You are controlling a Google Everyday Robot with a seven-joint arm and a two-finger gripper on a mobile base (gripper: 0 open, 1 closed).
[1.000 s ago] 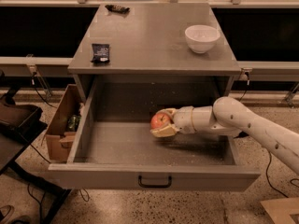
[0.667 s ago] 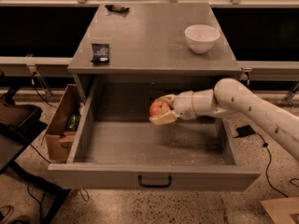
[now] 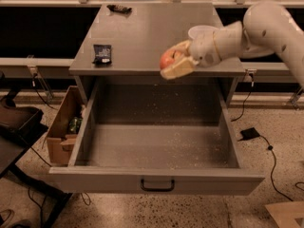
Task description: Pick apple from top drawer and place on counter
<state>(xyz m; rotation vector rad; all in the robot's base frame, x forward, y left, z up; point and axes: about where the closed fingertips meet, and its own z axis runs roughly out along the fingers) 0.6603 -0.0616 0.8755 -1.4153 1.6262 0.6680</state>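
Note:
The red-orange apple [image 3: 167, 59] is held between the pale fingers of my gripper [image 3: 174, 60], which is shut on it. The gripper hangs in the air at the counter's front edge, above the back of the open top drawer [image 3: 156, 148]. The drawer's speckled grey floor holds nothing that I can see. The grey counter [image 3: 142, 32] lies just behind and below the apple. My white arm reaches in from the upper right.
A white bowl [image 3: 202, 31] stands on the counter, partly hidden behind my arm. A small dark packet [image 3: 102, 53] lies at the counter's front left, and a dark object [image 3: 118, 8] at its back left. A brown cardboard box [image 3: 64, 127] stands left of the drawer. Cables run on the floor at right.
My gripper has lifted the apple out of the drawer, up and toward the counter's front edge. The drawer floor now lies bare.

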